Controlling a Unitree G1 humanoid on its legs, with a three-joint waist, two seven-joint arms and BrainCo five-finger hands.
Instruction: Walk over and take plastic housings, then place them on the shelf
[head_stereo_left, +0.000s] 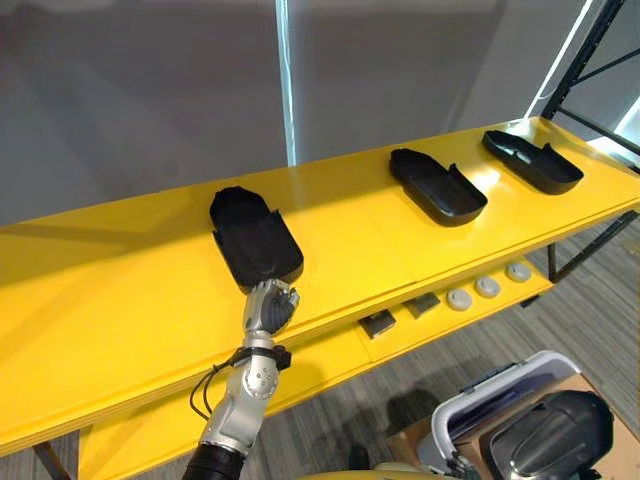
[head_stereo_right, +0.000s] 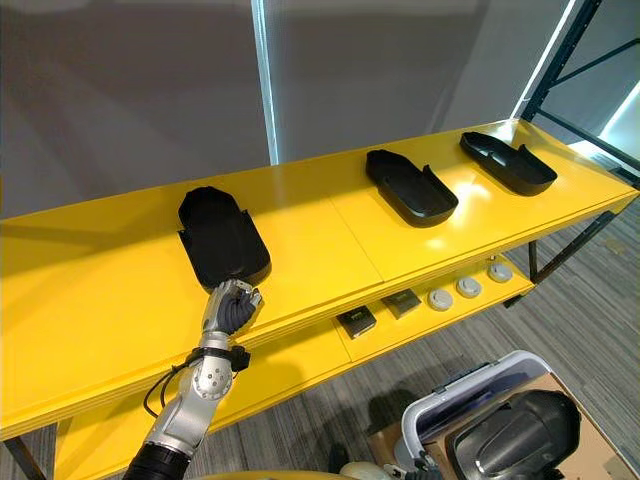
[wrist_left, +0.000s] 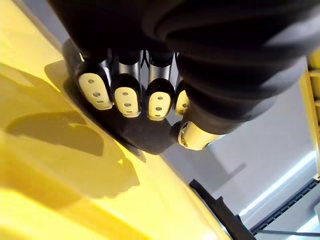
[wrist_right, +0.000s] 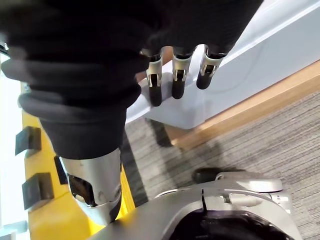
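Observation:
A black plastic housing lies flat on the yellow shelf, left of the middle. My left hand is at its near end, by the shelf's front edge. In the left wrist view its fingers curl over the housing's near rim, with the thumb at the edge. Two more black housings lie further right on the same shelf. My right hand hangs low with straight fingers beside a pale crate, holding nothing.
A pale crate with another dark housing inside stands on the floor at lower right. The lower yellow shelf carries small dark blocks and round discs. A dark rack upright rises at the shelf's right end.

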